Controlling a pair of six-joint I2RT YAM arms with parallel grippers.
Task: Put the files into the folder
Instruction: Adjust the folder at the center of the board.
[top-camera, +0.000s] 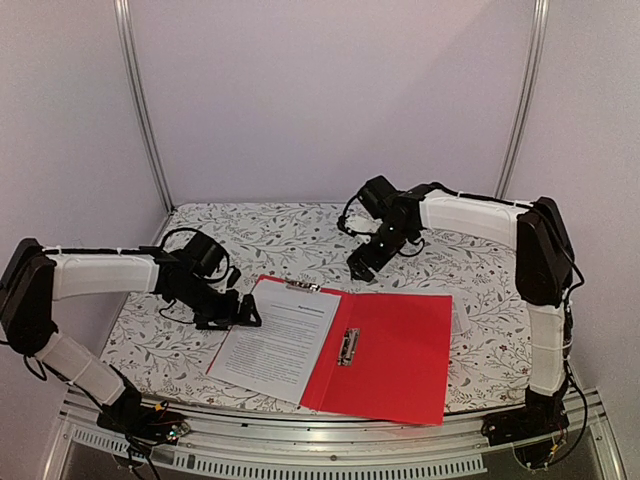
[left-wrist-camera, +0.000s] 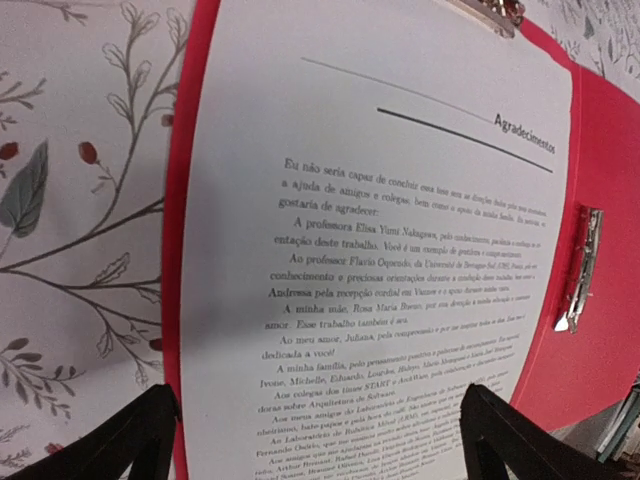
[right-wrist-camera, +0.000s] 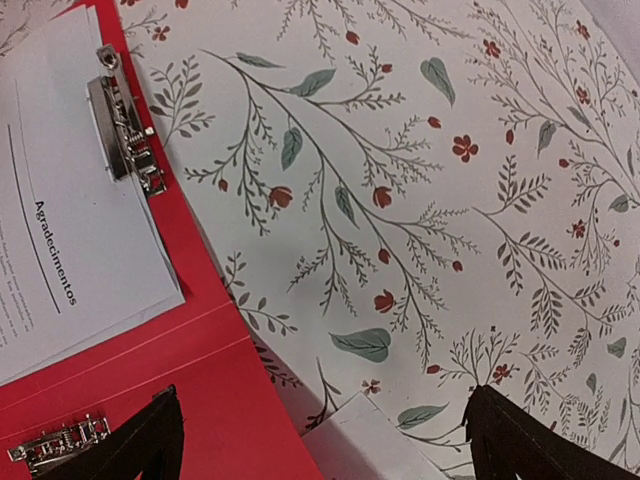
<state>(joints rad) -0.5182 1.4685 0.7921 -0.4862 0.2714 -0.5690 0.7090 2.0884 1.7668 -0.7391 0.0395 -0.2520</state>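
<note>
The red folder (top-camera: 400, 360) lies open on the table. The files (top-camera: 275, 340), white printed sheets, lie on its left half under a metal clip (top-camera: 303, 287) at the top edge. A second metal clip (top-camera: 348, 346) sits at the spine. My left gripper (top-camera: 247, 313) is open and empty, low at the sheets' left edge; in the left wrist view its gripper (left-wrist-camera: 320, 445) straddles the files (left-wrist-camera: 380, 250) and the folder's red border (left-wrist-camera: 185, 200). My right gripper (top-camera: 360, 265) is open and empty above the cloth behind the folder; in the right wrist view it (right-wrist-camera: 325, 445) is over the folder's far corner (right-wrist-camera: 150, 370).
A floral tablecloth (top-camera: 480, 280) covers the table. A white corner (right-wrist-camera: 375, 445) sticks out from under the folder's far edge. Metal frame posts (top-camera: 145, 110) and pale walls close in the back and sides. The table's front rail (top-camera: 330, 440) runs along the near edge.
</note>
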